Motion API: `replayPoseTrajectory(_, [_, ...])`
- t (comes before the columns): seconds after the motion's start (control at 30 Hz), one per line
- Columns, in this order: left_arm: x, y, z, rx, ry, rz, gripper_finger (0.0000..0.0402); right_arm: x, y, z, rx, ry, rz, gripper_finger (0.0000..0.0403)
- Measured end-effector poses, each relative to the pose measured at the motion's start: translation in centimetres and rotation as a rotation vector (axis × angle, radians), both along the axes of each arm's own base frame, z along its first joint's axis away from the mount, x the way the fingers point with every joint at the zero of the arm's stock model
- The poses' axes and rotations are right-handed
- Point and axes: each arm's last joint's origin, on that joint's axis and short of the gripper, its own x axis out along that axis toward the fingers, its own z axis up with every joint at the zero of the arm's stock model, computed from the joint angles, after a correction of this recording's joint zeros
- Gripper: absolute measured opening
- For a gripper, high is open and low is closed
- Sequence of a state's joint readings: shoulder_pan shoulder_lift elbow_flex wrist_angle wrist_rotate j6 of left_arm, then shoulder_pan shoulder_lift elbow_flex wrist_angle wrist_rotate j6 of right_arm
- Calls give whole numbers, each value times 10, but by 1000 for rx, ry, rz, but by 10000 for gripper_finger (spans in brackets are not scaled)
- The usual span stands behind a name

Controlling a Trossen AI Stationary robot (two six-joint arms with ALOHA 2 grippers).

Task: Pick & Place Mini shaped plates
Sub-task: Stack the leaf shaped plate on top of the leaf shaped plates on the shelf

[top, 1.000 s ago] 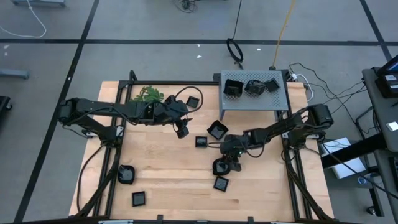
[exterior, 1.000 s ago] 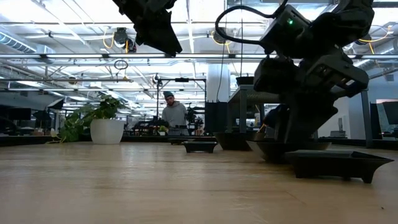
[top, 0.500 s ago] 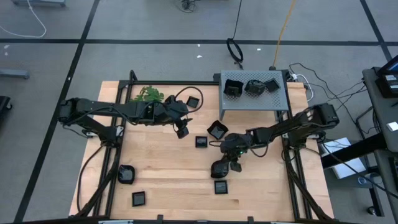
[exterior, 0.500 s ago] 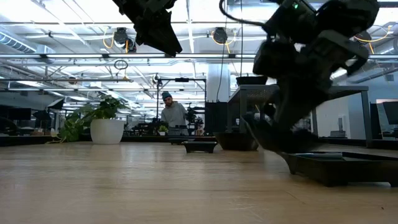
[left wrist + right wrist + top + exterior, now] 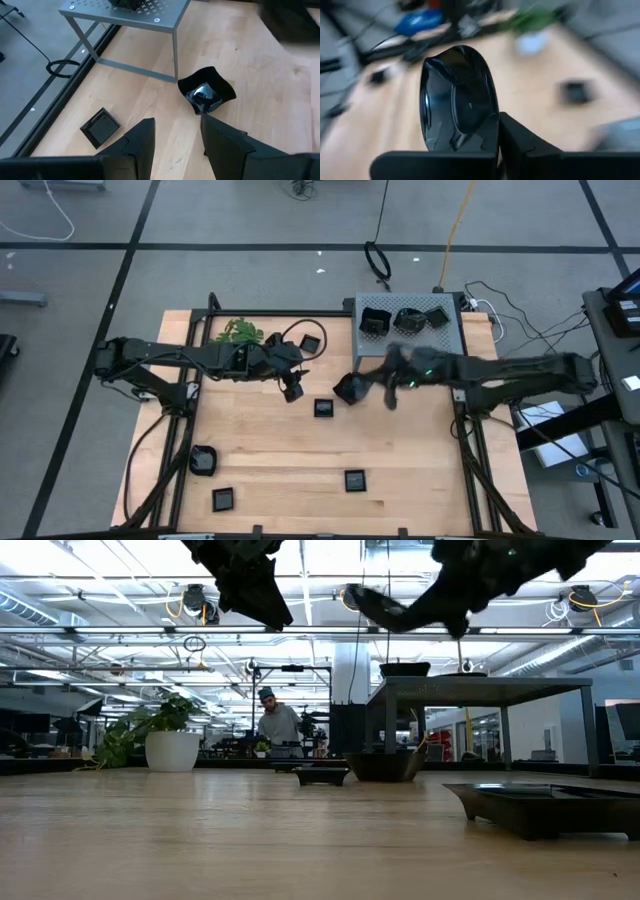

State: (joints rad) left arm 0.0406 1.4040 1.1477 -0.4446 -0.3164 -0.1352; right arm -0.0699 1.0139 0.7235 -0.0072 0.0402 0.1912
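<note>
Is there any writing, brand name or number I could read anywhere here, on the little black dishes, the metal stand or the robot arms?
None can be read.
The round dish held in the right gripper: plain glossy black, no marking.
The grey perforated stand: no label visible.
The left gripper, waiting above the table: unmarked.

**Gloss on black dishes, pale wood, dull metal**

The round dish point(image 5: 457, 97) pinched between the right gripper's point(image 5: 496, 131) matt dark fingers is glossy black, smooth, with bright streaks of reflected light. The wavy-edged dish point(image 5: 206, 92) on the table shines the same way, a white glare in its hollow. The table point(image 5: 270, 450) is pale wood, smooth, with fine grain and a soft sheen. The grey stand point(image 5: 408, 332) at the back of the table is perforated metal, matt. The left gripper's point(image 5: 176, 145) fingers look like matt dark plastic.
</note>
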Motion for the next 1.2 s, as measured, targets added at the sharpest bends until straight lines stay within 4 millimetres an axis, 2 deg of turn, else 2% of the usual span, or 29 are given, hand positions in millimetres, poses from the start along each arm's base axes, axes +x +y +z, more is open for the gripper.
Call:
replayPoseTrajectory(0.1, [0, 0, 0, 0, -7, 1, 163, -25, -17, 17, -119, -33, -148, 0])
replayPoseTrajectory(0.2, [1, 0, 2, 5, -25, 8, 163, -49, -31, 25, -219, -8, -277, 0])
replayPoseTrajectory(0.37, [4, 2, 6, 33, -70, 45, 164, -83, -54, 25, -307, 119, -461, 0])
replayPoseTrajectory(0.5, [6, 3, 10, 55, -130, 75, 164, -102, -71, 21, -355, 235, -568, 0])
replayPoseTrajectory(0.63, [10, 4, 17, 74, -210, 110, 164, -114, -85, 24, -373, 324, -589, 0])
replayPoseTrajectory(0.93, [13, 13, 28, 70, -345, 209, 163, -126, -109, 61, -300, 312, -551, 0])
replayPoseTrajectory(1.07, [13, 16, 29, 48, -378, 235, 163, -129, -117, 62, -274, 388, -539, 0])
replayPoseTrajectory(1.2, [13, 18, 29, 48, -376, 238, 164, -132, -128, 55, -216, 469, -560, 0])
